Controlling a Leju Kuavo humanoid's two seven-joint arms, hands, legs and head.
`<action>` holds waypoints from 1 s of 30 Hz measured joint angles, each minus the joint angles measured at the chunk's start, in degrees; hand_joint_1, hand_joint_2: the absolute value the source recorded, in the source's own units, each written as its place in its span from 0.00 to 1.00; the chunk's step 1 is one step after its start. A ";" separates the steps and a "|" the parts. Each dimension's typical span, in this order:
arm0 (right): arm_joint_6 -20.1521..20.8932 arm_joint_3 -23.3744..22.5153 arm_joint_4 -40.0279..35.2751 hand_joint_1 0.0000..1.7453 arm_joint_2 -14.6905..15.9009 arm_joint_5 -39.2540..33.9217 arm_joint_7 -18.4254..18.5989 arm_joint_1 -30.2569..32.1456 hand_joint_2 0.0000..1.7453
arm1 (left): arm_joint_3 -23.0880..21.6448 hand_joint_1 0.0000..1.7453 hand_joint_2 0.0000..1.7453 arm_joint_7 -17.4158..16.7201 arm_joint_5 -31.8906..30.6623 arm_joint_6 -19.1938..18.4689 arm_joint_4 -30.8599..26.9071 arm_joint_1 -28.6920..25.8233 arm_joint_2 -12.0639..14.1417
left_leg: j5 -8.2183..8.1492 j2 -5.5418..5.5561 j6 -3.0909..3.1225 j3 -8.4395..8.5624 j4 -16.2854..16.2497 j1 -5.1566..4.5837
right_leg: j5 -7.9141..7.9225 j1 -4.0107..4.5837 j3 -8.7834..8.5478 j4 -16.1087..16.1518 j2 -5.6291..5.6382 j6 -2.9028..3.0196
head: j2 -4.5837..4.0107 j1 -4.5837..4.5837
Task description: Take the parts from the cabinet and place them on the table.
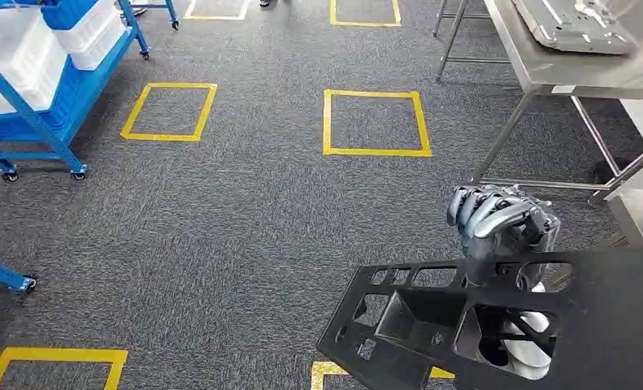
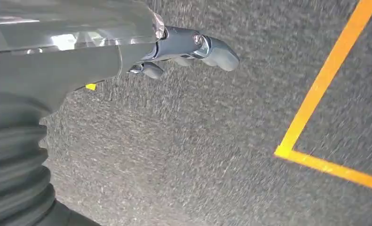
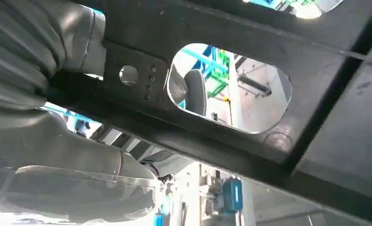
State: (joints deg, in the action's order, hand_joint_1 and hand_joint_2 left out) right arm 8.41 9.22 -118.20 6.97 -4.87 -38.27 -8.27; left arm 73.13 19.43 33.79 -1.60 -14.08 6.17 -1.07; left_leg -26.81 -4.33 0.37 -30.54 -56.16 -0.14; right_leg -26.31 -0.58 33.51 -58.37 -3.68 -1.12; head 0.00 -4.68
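Right robot hand grips the black part's far edge.

Head view: even, bright overhead light, sharp. Glare on the steel counter. Left wrist view: grey carpet motion-blurred. Right wrist view: backlit, black perforated panel silhouetted, background overexposed.
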 joint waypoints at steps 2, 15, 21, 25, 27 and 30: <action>0.00 0.02 0.00 1.00 0.02 -0.09 -0.02 -0.11 1.00 | 0.00 0.00 1.00 0.07 -0.02 -0.02 0.00 0.02 -0.02 | -0.30 -0.70 -0.66 0.09 -0.39 -0.06 | 0.42 0.12 0.38 0.22 1.13 0.68 | 0.00 0.00; 1.27 -0.39 -0.11 1.00 -0.02 -3.46 0.00 -0.23 1.00 | 0.39 0.00 1.00 0.44 0.00 0.09 0.00 -0.42 0.07 | 0.03 7.73 -0.92 -1.72 -2.52 0.63 | 0.63 0.18 0.43 -0.14 8.97 2.53 | 0.00 0.00; 2.43 -1.18 -0.35 1.00 -0.02 -2.43 -1.11 2.17 1.00 | 0.39 0.00 1.00 1.03 0.00 0.09 0.00 -0.02 0.26 | 0.52 5.38 0.70 -0.62 -0.30 0.65 | 0.11 0.32 1.46 -1.07 7.36 0.56 | 0.00 0.02; 2.86 -1.20 -0.37 1.00 -0.07 -1.46 -1.11 2.15 1.00 | 0.50 0.00 1.00 0.96 0.00 0.35 0.00 -0.75 0.26 | 0.38 2.62 1.06 -0.86 -0.43 0.34 | -7.64 0.05 8.76 -16.41 4.10 -0.01 | 0.00 0.00; 2.91 -1.16 -0.15 1.00 -0.07 -1.14 -1.11 2.14 1.00 | 0.55 0.00 1.00 1.03 0.00 0.33 0.00 -0.79 0.26 | 0.24 1.24 0.92 -0.86 -0.49 0.33 | -5.91 -0.19 8.38 -15.85 3.86 -0.26 | 0.00 0.00; 2.91 -1.14 -0.13 1.00 -0.07 -1.14 -1.11 1.83 1.00 | 0.59 0.00 1.00 1.05 0.00 0.33 0.00 -0.75 0.26 | -0.37 -0.45 0.25 -0.49 -1.02 0.21 | -0.18 -0.23 -0.06 -0.68 -0.05 -0.25 | 0.00 0.02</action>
State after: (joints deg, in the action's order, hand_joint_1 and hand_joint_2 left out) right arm 11.32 8.09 -118.33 6.91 -6.01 -39.39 -6.44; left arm 73.72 20.48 33.79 -1.27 -14.08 5.42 -0.81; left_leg -27.18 -4.78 0.61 -31.04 -57.18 0.08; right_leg -26.49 -0.80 33.46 -59.05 -3.73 -1.37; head 0.00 -4.66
